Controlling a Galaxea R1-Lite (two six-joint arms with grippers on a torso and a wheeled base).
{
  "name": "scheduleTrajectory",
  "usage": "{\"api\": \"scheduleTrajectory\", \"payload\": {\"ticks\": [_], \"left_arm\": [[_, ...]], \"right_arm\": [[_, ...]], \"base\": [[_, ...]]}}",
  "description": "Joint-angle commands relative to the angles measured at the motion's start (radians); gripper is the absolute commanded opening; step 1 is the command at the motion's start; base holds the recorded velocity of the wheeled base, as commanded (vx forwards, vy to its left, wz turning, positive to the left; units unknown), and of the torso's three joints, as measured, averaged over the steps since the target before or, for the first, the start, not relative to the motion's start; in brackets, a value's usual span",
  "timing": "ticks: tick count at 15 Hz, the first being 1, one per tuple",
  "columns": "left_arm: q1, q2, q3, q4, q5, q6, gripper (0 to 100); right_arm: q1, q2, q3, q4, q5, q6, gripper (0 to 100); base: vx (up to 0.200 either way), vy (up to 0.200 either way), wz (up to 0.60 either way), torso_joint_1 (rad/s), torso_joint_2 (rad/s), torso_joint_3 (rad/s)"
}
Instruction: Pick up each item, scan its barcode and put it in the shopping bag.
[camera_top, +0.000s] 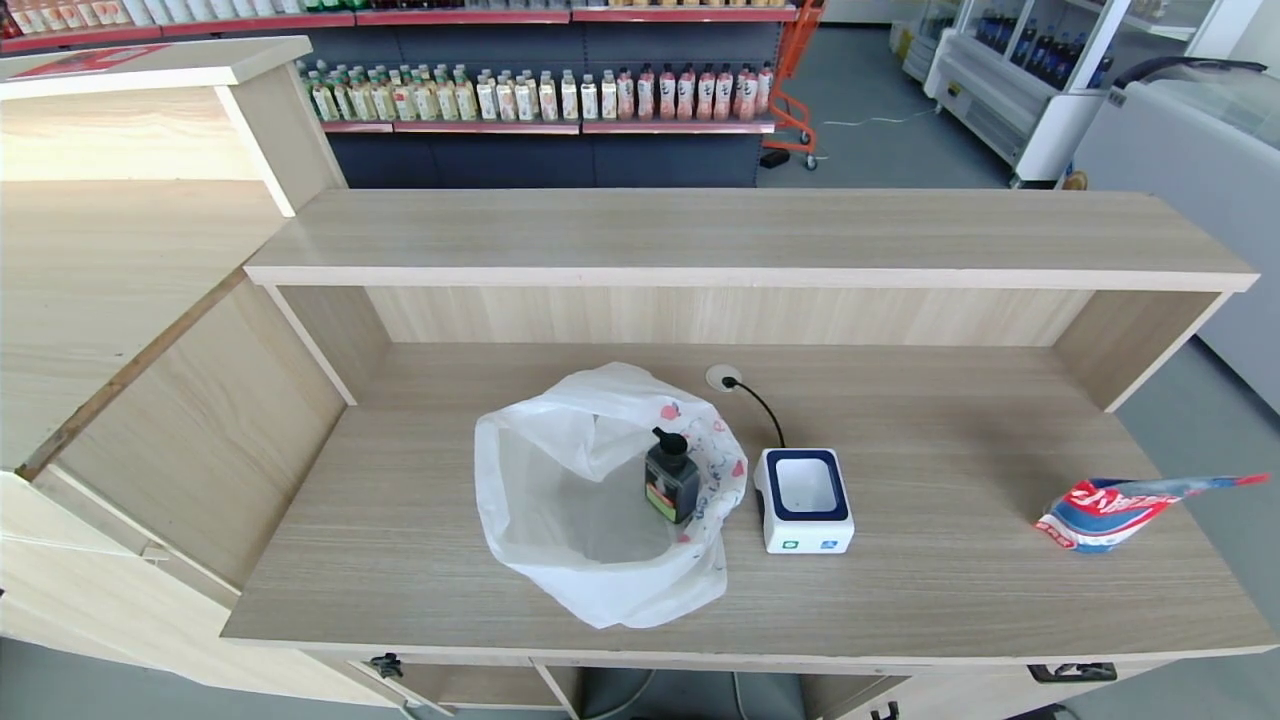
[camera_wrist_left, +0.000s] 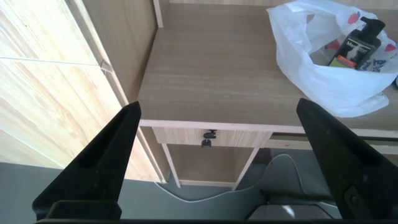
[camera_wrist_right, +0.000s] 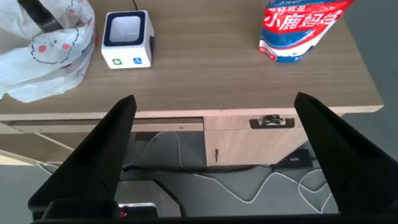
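Note:
A white plastic shopping bag (camera_top: 560, 520) lies open on the wooden counter, and a dark pump bottle (camera_top: 671, 480) stands inside it. The bag (camera_wrist_left: 323, 68) and the bottle (camera_wrist_left: 357, 46) also show in the left wrist view. Right of the bag sits a white barcode scanner (camera_top: 805, 498) with a dark-rimmed window; its cable runs to a hole in the counter. A red, white and blue snack pouch (camera_top: 1110, 510) lies near the counter's right edge. My left gripper (camera_wrist_left: 217, 162) is open, higher than the counter top. My right gripper (camera_wrist_right: 214, 162) is open too, higher than the counter top, with the scanner (camera_wrist_right: 127, 38) and pouch (camera_wrist_right: 298, 28) beyond it.
The counter (camera_top: 950, 580) has a raised back shelf (camera_top: 740, 235) and side walls. Drawers with dark handles (camera_wrist_right: 272, 121) sit under its front edge. Store shelves of bottles (camera_top: 540, 95) and fridges stand behind.

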Motion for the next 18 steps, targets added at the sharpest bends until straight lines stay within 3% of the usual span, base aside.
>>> {"api": "scheduleTrajectory", "payload": {"ticks": [1, 6, 18], "left_arm": [[0.0, 0.0, 0.0, 0.0, 0.0, -0.001, 100], [0.0, 0.0, 0.0, 0.0, 0.0, 0.001, 100], [0.0, 0.0, 0.0, 0.0, 0.0, 0.004, 100]], "right_arm": [[-0.006, -0.068, 0.007, 0.0, 0.001, -0.001, 100], [-0.006, -0.068, 0.007, 0.0, 0.0, 0.001, 100], [-0.006, -0.068, 0.007, 0.0, 0.001, 0.002, 100]], "base": [[0.0, 0.0, 0.0, 0.0, 0.0, 0.0], [0.0, 0.0, 0.0, 0.0, 0.0, 0.0], [0.0, -0.2, 0.0, 0.003, 0.0, 0.002]]}}
